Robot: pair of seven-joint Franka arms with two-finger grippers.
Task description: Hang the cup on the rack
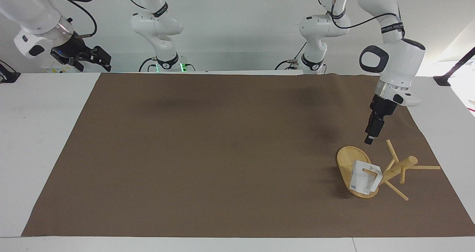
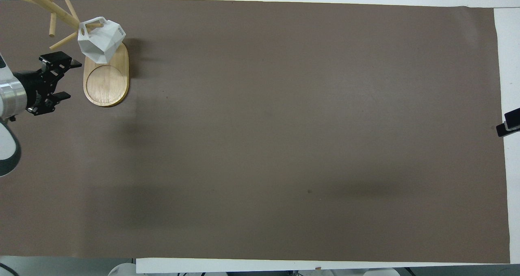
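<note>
The white faceted cup (image 1: pixel 363 179) hangs by its handle on a low peg of the bamboo rack (image 1: pixel 397 169), over the end of the rack's oval base farther from the robots. It also shows in the overhead view (image 2: pixel 101 41), with the rack's base (image 2: pixel 106 81) under it. My left gripper (image 1: pixel 369 139) is open and empty, raised over the mat just beside the base and apart from the cup; it also shows in the overhead view (image 2: pixel 68 79). My right gripper (image 1: pixel 97 59) waits open and empty, raised over the right arm's end of the table.
A brown mat (image 1: pixel 207 151) covers most of the white table (image 1: pixel 41 133). The rack stands near the mat's edge at the left arm's end. A black clamp (image 1: pixel 451 72) sits at the table's corner at that end.
</note>
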